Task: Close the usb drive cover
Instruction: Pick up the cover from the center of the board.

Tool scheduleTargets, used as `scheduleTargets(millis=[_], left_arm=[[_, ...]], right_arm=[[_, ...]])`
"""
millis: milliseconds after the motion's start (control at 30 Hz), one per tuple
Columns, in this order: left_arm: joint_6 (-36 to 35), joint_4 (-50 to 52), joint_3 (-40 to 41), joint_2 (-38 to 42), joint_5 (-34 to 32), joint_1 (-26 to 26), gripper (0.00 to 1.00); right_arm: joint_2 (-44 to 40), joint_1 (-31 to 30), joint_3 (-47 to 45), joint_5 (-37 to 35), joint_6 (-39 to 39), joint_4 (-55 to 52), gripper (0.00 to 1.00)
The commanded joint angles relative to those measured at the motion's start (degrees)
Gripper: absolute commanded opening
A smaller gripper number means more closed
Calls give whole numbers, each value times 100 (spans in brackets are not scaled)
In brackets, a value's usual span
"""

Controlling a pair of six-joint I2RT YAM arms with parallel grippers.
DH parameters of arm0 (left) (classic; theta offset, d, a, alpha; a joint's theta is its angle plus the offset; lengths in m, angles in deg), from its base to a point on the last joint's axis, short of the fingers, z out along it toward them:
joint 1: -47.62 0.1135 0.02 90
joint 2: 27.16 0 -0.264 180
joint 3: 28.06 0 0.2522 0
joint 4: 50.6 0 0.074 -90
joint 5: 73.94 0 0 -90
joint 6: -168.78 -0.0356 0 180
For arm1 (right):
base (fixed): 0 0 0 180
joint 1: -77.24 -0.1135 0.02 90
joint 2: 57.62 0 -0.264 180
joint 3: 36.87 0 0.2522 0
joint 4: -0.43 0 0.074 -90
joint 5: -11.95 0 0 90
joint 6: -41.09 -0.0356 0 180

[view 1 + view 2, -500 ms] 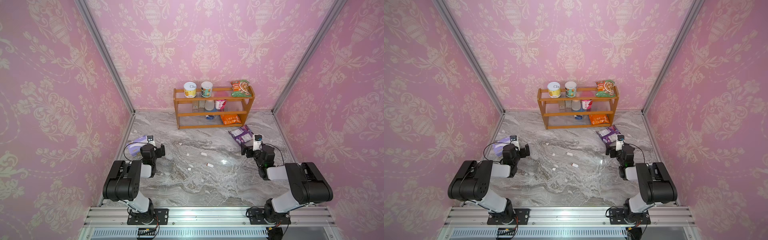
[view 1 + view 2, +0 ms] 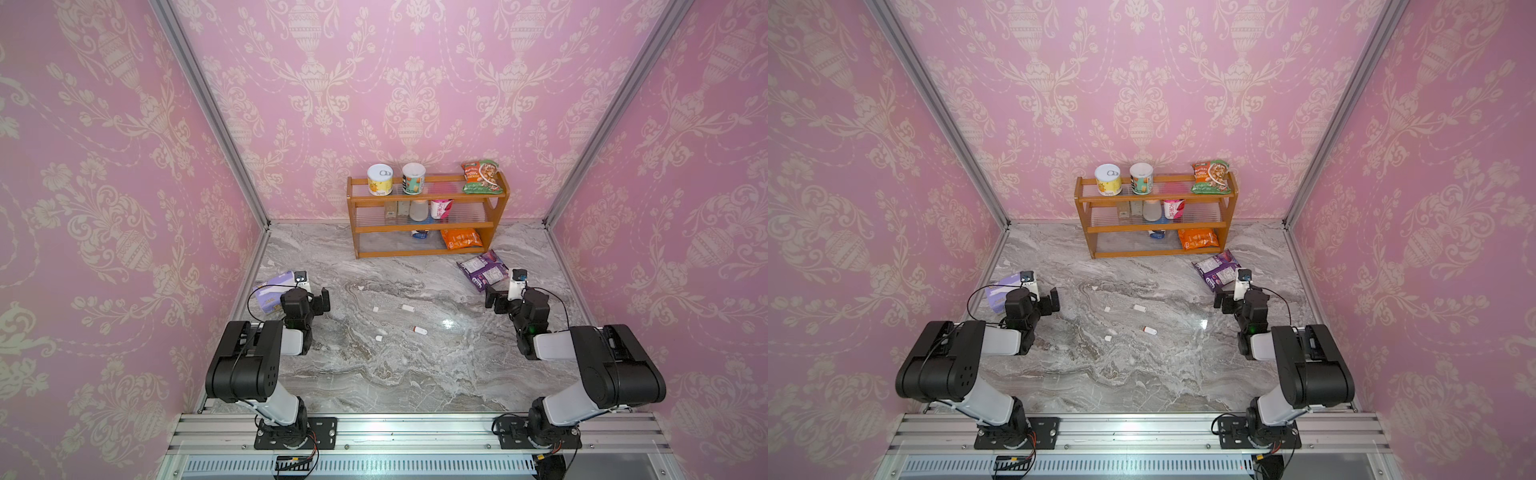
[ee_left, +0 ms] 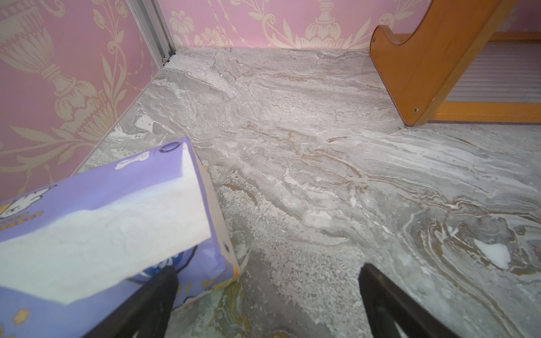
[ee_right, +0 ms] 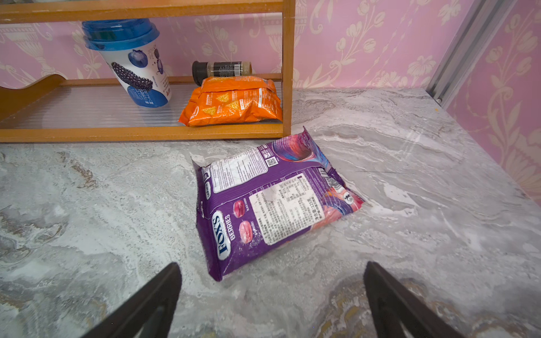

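Honestly, both sets of jaws were spread wide and empty, left gripper (image 3: 268, 268) and right gripper (image 4: 272, 264) alike. The usb drive (image 2: 420, 330) lay mid-table, looking uncapped, with a loose cap (image 2: 379, 338) at its 9 o'clock. I'd say nothing was started.

— Where does your drive lie?
— Your small white plastic usb drive (image 2: 420, 330), red at one end, lies flat near the middle of the grey marble tabletop (image 2: 415, 374), with its red end toward nine o'clock.
— And its cover?
— A tiny white cap (image 2: 380, 331) lies loose at the drive's nine o'clock, apart from it. You'll see another white cap (image 2: 378, 338) well behind that one. A second white stick (image 2: 407, 308) lies at the drive's eleven o'clock.
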Motion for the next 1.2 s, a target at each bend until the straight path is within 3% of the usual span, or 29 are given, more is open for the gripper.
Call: scheduleTargets(millis=[0, 333, 467, 567, 700, 833, 967, 1167], left_arm=[[9, 89, -107, 55, -81, -24, 99], [-60, 172, -141, 108, 79, -24, 99], [56, 1638, -649, 759, -179, -42, 99], [267, 2081, -685, 1279, -402, -42, 99], [708, 2856, -858, 1827, -304, -42, 99], [1134, 3889, -1278, 2145, -472, -42, 99], [1520, 4406, -1519, 2402, -352, -42, 99], [2118, 4728, -1792, 2568, -2, -42, 99]], right_arm=[[16, 14, 111, -123, -132, -72, 100], [1, 14, 60, -143, -131, 25, 100], [-557, 1, -302, -372, -164, 245, 100], [-1119, -117, -537, -601, -93, 177, 100], [-2173, -429, 16, -781, -110, -1886, 100], [-2413, -546, 1186, -687, -719, -4134, 100], [-1661, -982, 2538, -712, -1057, -6007, 100], [-151, -2333, 4180, -1044, -571, -7235, 100]])
